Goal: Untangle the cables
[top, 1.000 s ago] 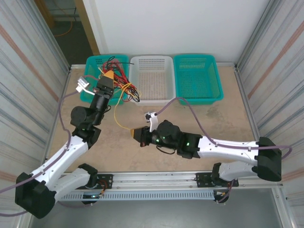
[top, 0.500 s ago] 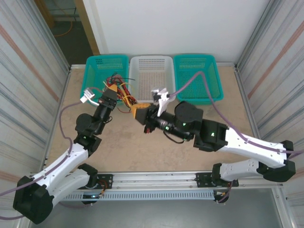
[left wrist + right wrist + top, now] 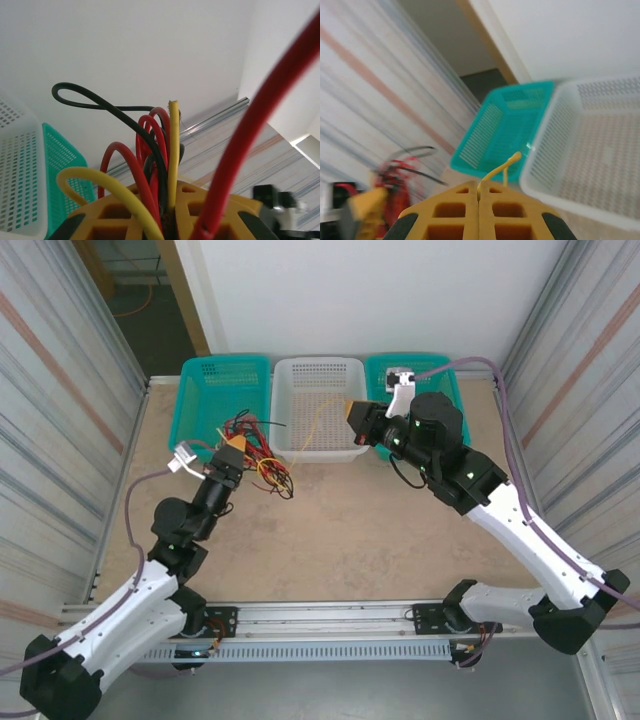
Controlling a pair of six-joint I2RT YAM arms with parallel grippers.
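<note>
Left of centre, keeps left gripper (image 3: 233, 444) clamped on the bunch of red, black and yellow cables (image 3: 265, 465). Further right, over white basket (image 3: 290, 366), is lifting one yellow cable (image 3: 316, 425) away, pinched in right gripper (image 3: 350, 410). Probably means one cable being pulled free, others not yet.

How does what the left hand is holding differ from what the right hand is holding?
The left hand clamps a bunch of red, black and yellow cables; the right hand pinches one yellow cable. The left hand sits near the left teal basket; the right hand is by the white basket. Both are shut.
</note>
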